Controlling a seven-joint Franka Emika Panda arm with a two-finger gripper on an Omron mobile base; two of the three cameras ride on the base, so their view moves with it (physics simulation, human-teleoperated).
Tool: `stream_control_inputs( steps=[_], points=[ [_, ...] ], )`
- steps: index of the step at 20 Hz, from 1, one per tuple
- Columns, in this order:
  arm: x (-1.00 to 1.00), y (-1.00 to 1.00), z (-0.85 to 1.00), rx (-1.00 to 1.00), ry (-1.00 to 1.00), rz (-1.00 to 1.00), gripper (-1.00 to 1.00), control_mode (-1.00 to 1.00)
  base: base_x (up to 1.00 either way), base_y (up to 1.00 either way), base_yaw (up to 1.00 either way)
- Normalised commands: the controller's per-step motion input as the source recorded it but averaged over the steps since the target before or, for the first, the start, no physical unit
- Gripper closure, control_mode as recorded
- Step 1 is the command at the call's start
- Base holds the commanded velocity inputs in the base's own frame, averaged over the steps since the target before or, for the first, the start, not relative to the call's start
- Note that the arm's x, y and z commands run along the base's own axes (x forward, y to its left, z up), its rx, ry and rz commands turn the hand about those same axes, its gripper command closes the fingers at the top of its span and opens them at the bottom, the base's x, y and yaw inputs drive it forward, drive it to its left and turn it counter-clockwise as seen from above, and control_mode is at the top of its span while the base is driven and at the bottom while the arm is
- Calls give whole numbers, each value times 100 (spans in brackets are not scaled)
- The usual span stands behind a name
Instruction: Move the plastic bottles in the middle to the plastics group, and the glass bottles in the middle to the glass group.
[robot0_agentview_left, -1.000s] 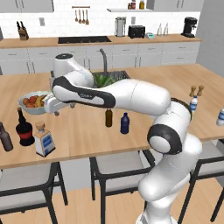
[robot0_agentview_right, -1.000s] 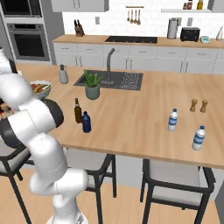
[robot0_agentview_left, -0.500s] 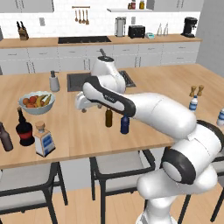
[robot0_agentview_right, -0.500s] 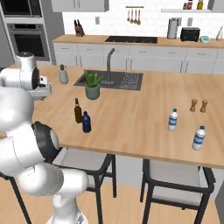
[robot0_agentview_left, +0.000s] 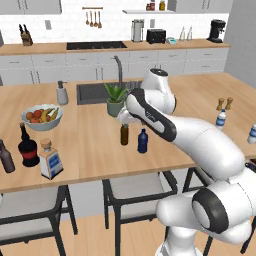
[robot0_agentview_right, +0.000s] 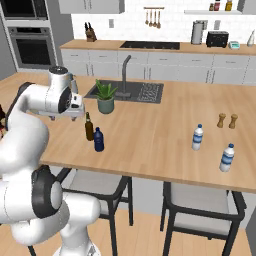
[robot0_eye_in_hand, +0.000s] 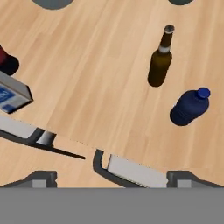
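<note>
My gripper (robot0_eye_in_hand: 112, 178) is open and empty, hanging over the counter above and left of the two middle bottles. The slim brown glass bottle (robot0_eye_in_hand: 159, 59) (robot0_agentview_left: 124, 135) stands upright. Right beside it is the stubby dark-blue plastic bottle (robot0_eye_in_hand: 189, 107) (robot0_agentview_left: 143, 141). The square clear bottle with a tan stopper (robot0_agentview_left: 50, 159) stands at the far left beside the glass group: a black red-banded bottle (robot0_agentview_left: 27, 147) and a dark-brown bottle (robot0_agentview_left: 6, 157). The plastics group, two pale blue-labelled bottles (robot0_agentview_right: 198, 137) (robot0_agentview_right: 227, 158), stands far right. In the right base view the gripper (robot0_agentview_right: 70, 114) hovers just left of the brown bottle (robot0_agentview_right: 89, 127).
A potted plant (robot0_agentview_left: 116, 97) and the sink (robot0_agentview_right: 142, 92) lie just behind the middle bottles. A fruit bowl (robot0_agentview_left: 42, 116) and a grey soap dispenser (robot0_agentview_left: 61, 93) sit at the left, two wooden-topped shakers (robot0_agentview_right: 227, 121) at the right. Chairs (robot0_agentview_left: 135, 187) stand under the counter's front edge.
The arm has swung rightward from the fruit bowl and glass group to above the two middle bottles. The gripper stayed open and empty; no bottle moved.
</note>
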Motion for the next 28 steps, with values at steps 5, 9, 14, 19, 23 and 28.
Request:
stream_control_inputs(
  steps=[5,9,14,19,23,28],
  points=[
    [7,-100,-7,0,0,-9,-100,-100,0,0,0],
    [2,-76,-41,-9,0,-10,-100,-100,0,0,0],
    [27,-8,-24,-7,0,-5,-100,-100,0,0,0],
    [42,1,-2,-3,0,-2,-100,-100,0,0,0],
    [37,7,-15,-5,0,0,-100,-100,0,0,0],
    [21,23,-19,-8,0,0,-100,-100,0,0,0]
  ],
)
